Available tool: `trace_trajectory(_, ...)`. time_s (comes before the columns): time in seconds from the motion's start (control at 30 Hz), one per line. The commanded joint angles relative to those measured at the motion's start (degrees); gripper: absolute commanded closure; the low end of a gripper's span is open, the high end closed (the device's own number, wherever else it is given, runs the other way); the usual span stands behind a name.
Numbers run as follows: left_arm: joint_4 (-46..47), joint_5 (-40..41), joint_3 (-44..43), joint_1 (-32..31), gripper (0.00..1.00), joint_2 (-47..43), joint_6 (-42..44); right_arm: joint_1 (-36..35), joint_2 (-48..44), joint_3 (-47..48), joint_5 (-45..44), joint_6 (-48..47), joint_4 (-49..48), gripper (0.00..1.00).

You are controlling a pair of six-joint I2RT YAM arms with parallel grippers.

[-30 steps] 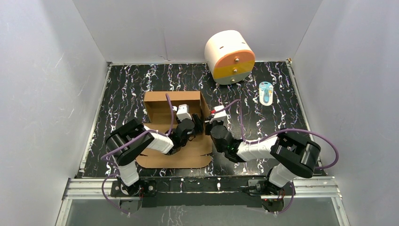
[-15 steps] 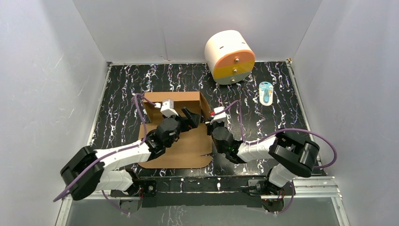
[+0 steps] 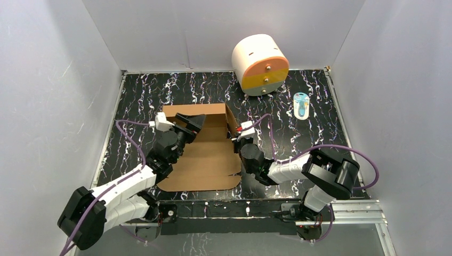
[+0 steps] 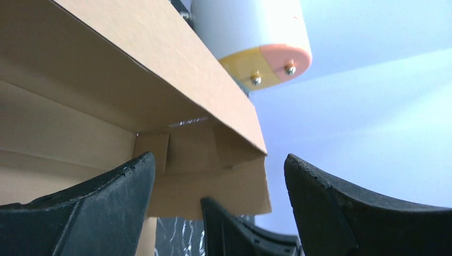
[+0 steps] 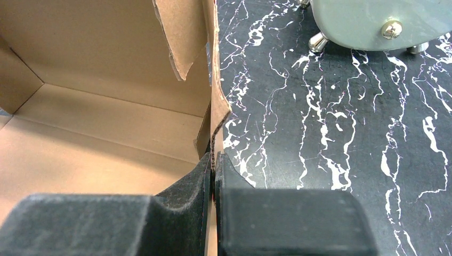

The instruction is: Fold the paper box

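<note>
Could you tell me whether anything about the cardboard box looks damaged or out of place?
Yes: the paper box's right side wall, pinched in the right claw, is buckled at its edge, and the inner flap beside it hangs loose with a ragged corner.

The paper box (image 3: pixel 205 160) is matt brown corrugated cardboard, frayed at its cut edge. The tabletop (image 3: pixel 144 101) is black, white-veined, faintly glossy. The white cylinder (image 3: pixel 255 53) looks smooth, with shiny metal knobs (image 4: pixel 290 68). The left hand (image 4: pixel 218 165) has grainy matt black fingers (image 4: pixel 96 208).
</note>
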State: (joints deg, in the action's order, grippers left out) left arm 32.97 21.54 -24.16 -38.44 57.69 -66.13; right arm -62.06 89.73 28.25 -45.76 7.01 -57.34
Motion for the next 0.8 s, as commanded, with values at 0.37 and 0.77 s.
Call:
trace_trajectory(0.37,16.0,-6.1,3.3,10.8,0.3,4.2,-14.1,-0.5,1.2,-0.9,1.7,-0.8,-6.0,0.88)
trace_trajectory(0.77,19.3,-7.4,3.6,11.7,0.76,8.8,-15.6,-0.5,0.5,-0.9,1.7,-0.5,-6.1,0.87)
